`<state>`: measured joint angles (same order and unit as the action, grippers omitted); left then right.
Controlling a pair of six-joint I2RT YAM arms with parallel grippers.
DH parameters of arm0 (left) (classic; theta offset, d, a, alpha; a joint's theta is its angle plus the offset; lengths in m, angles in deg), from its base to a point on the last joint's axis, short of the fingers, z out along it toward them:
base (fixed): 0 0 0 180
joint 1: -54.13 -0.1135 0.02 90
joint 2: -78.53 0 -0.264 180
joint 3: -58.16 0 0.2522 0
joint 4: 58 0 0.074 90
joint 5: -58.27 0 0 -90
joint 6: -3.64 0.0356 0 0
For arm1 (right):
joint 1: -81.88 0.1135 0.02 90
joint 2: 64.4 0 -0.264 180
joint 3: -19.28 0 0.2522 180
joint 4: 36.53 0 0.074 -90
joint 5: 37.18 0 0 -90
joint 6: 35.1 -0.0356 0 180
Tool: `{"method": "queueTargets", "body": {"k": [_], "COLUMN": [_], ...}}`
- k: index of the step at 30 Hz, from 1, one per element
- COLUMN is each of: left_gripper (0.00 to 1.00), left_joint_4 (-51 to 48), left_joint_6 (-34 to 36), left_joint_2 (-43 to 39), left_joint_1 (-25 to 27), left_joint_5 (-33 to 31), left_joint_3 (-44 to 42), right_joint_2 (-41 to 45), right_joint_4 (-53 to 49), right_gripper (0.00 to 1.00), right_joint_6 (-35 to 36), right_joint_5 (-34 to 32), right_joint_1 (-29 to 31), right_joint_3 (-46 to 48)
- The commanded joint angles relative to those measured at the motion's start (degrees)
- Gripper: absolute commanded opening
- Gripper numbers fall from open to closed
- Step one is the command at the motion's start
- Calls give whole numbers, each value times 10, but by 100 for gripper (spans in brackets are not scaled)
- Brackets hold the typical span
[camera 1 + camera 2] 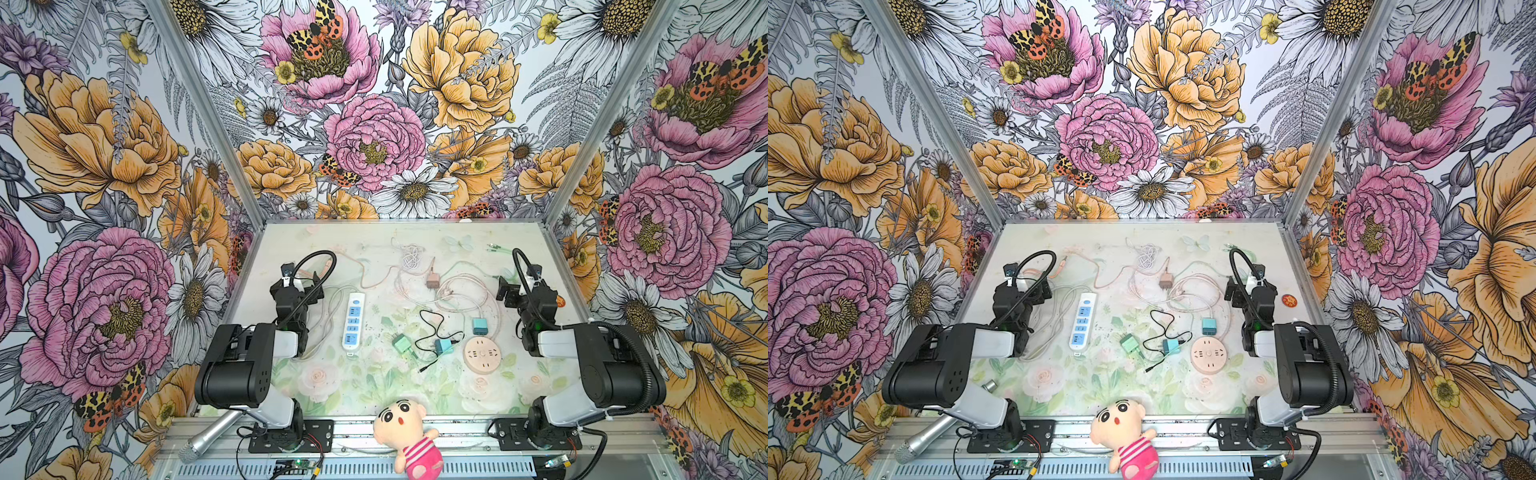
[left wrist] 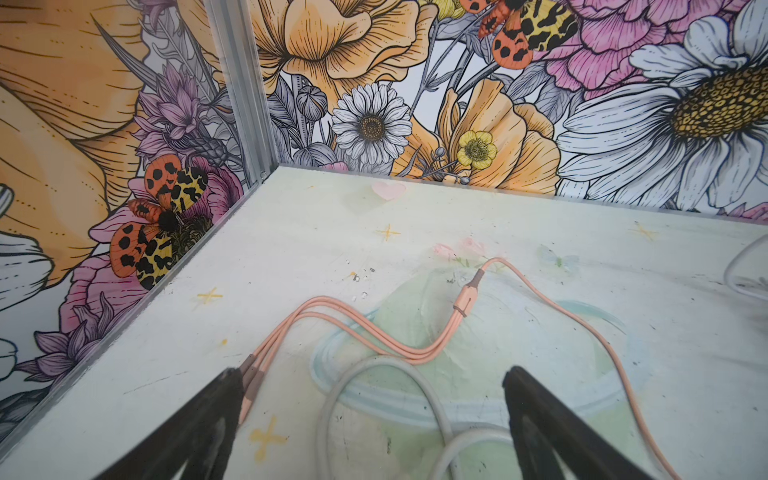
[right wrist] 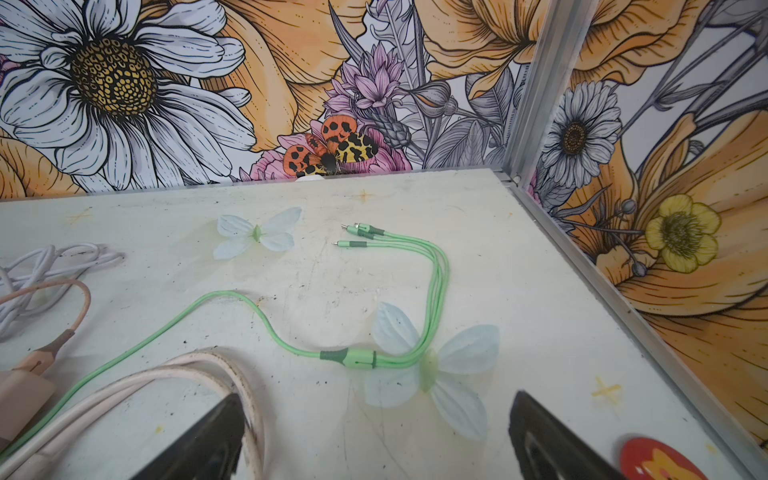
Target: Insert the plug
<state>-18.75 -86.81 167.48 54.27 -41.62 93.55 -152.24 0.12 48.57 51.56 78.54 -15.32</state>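
Left gripper (image 2: 372,374) jaws stood wide, empty, beside smooth peach three-strand cable (image 2: 465,297). Right gripper (image 3: 376,397) jaws wide, empty. Oblong white power strip (image 1: 353,324), boxy teal plug (image 1: 480,326), round peach socket (image 1: 482,354) lay apart.

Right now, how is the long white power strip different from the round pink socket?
The power strip is long and narrow; the round socket is a flat disc. The power strip is white with blue outlet panels; the round socket is peach-pink. The power strip lies left of the round socket in both top views. Both lie flat on the table, nothing plugged in.
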Motion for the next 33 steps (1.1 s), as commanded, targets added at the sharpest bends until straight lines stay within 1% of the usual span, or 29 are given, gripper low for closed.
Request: {"method": "queueTargets", "body": {"k": [1,6,24,26,29,33], "left_gripper": [99,99,99,99,99,99], "left_joint_4": [17,12,11,11,11,11], "left_joint_6": [3,9,9,9,9,9], "left_joint_2": [0,0,0,0,0,-1], "left_joint_1": [3,4,2,3,3,3], "left_joint_5": [-8,7,10,10,9,11], "left_joint_3": [-3,-1,-1,-1,-1,0], "right_joint_2": [-3,-3,-3,-3,-2,-1], "right_joint_4": [4,-1,-6,-6,-4,0], "right_gripper": [100,99,100,98,95,98], "right_joint_6": [5,8,14,13,21,17], "right_joint_5": [4,3,12,12,31,24], "right_joint_1": [1,5,6,5,5,5], "right_joint_3": [-12,-14,-18,-17,-16,-13]}}
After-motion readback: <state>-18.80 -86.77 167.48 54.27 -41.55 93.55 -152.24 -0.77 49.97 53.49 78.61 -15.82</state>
